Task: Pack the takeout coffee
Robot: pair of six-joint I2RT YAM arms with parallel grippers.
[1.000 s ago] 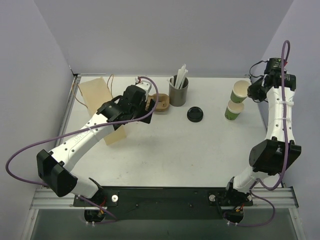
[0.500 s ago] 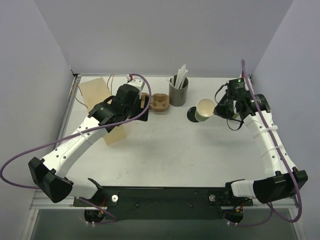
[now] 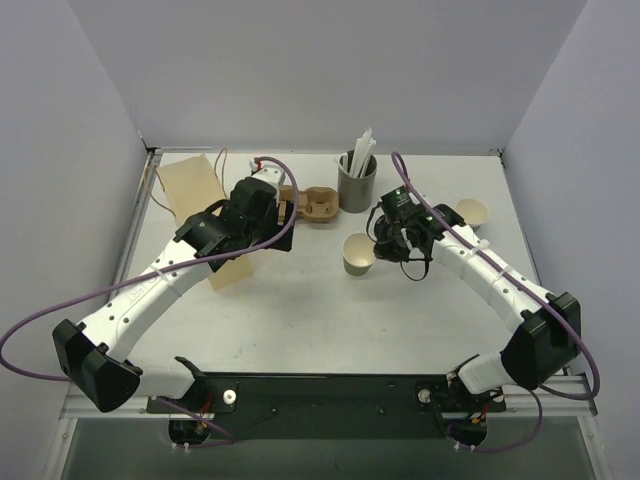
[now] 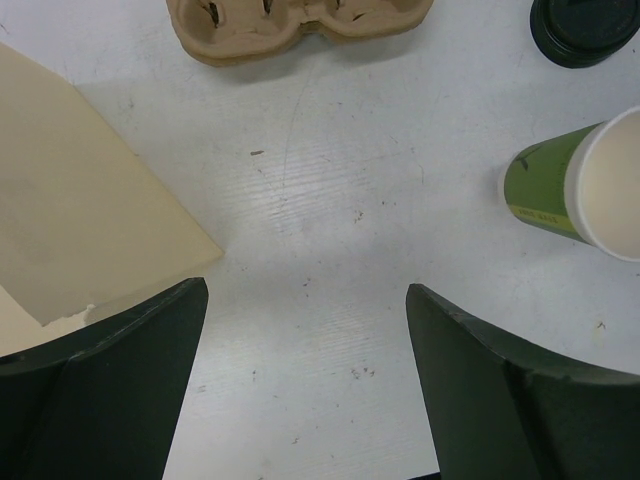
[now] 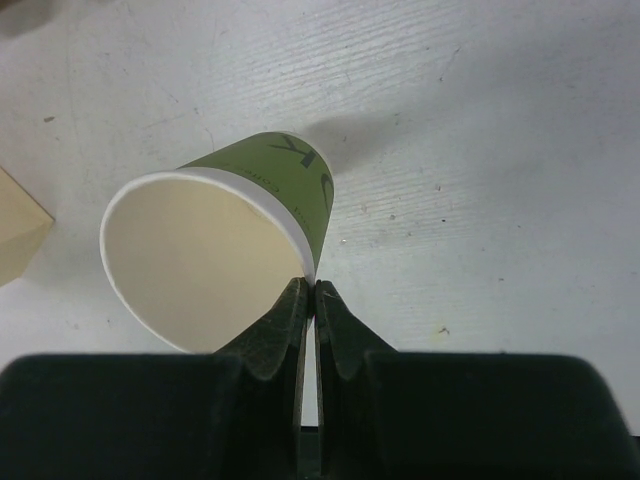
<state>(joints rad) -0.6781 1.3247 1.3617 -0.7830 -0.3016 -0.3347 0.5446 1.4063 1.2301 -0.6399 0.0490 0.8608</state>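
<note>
The takeout coffee is a small green paper cup with a cream inside, lidless, near the table's middle. My right gripper is shut on its rim, one finger inside the wall and one outside, and the cup hangs tilted over the white table. In the left wrist view the cup shows at the right edge. The round black lid lies flat beyond it; the right arm hides it from above. My left gripper stands open over bare table, nothing between its fingers.
A brown pulp cup carrier lies at the back, just ahead of the left gripper. A tan paper bag lies at the back left. A grey cup of white straws stands behind. A second green cup stands at the right.
My right arm carried the green cup from the back right toward the middle, leaving the second cup behind. The left arm drew back a little from the carrier.
</note>
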